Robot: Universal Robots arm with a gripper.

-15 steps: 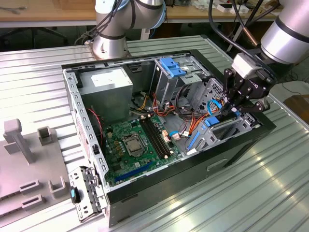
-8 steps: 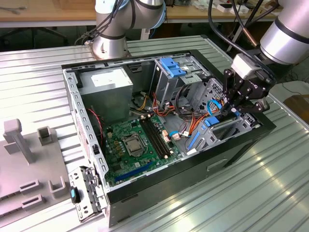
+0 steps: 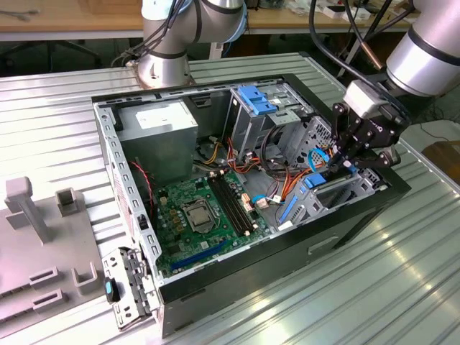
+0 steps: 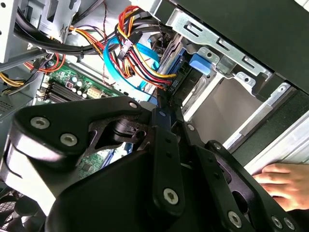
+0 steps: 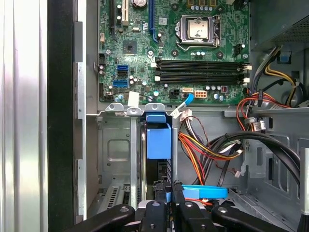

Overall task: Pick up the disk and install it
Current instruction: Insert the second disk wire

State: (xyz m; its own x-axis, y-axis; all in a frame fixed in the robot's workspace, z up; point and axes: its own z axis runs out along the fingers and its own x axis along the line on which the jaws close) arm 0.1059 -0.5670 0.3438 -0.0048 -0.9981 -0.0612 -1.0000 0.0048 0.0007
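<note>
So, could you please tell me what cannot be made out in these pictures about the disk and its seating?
- The grey-black metal disk in its bright blue plastic carrier frame: in the first wrist view its lower end is hidden behind the black end effector.
- Exterior view: the end effector and coloured cables cover the bay, so seating depth is hidden.
- Second wrist view: the end effector's black linkage blocks the drive cage's lower part; a hand is cut off by the edge.

Bright even daylight, glare streaks on the ribbed metal table (image 3: pixel 374 287), soft shadows, sharp focus
</note>
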